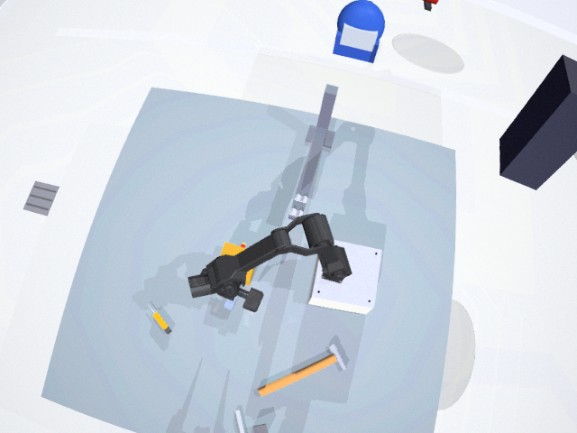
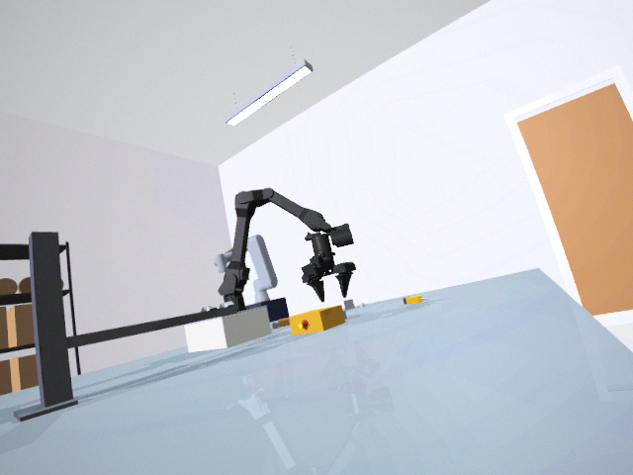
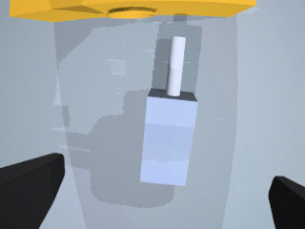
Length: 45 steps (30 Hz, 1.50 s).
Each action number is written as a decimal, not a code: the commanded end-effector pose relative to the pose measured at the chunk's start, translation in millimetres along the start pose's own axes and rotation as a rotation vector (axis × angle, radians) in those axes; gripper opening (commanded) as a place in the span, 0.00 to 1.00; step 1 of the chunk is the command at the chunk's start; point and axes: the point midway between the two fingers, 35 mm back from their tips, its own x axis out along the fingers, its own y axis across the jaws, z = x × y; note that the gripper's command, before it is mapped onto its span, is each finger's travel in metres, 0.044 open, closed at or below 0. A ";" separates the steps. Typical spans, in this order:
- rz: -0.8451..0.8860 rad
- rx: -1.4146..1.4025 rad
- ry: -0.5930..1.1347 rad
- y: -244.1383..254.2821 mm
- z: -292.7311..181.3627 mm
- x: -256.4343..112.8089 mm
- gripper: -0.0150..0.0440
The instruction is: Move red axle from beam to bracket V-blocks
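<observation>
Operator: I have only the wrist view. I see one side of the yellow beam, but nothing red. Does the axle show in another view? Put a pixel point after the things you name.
Observer: Yes, the exterior view shows the red axle point(image 1: 242, 244) point(image 2: 305, 324) in an end of the yellow beam point(image 1: 231, 249) point(image 2: 332, 318) point(image 3: 191, 9).
Operator: And the V-blocks, do they hold it?
Observer: No; from the top, no axle lies in the V-blocks point(image 1: 300, 200).
Operator: Is my gripper touching the table?
Observer: No, in the exterior view the gripper point(image 1: 228, 292) point(image 2: 333, 298) point(image 3: 170, 178) hangs above it.
</observation>
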 end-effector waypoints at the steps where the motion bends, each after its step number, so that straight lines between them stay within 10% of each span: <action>1: 0.006 -0.003 0.008 1.5 -1.5 -10.1 1.00; 45: -0.010 -2.929 -0.014 40.6 185.2 -4.8 1.00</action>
